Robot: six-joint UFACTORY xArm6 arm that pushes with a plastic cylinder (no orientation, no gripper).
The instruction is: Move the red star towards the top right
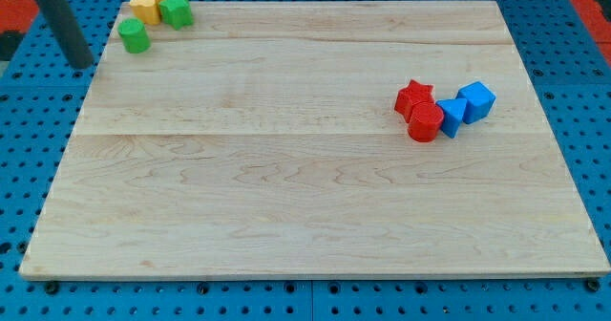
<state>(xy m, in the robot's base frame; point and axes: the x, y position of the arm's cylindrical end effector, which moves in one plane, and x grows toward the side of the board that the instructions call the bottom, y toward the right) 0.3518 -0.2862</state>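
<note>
The red star (413, 97) is found on the right half of the wooden tabletop (286, 187), at the left end of a tight cluster. It touches a red cylinder (425, 122) just below it, and beyond that sit a smaller blue block (452, 114), its shape hard to make out, and a blue cube (476, 100). At the view's top left, a second cluster is seen: a green cylinder (135, 35), a green star (176, 10) and two yellow blocks (152, 1) whose shapes cannot be told apart clearly.

No claw is fitted, so no open or closed state can be reported; only the dark rod is carried. My tip (82, 63) is seen at the tabletop's left edge, just left of the green cylinder and well apart from the red star.

For the step to be done well, the tip should probably be brought round to the star's lower left side, away from the red cylinder. A push from there would likely send the star up and to the right. A careless approach from below may drag the red cylinder along.
</note>
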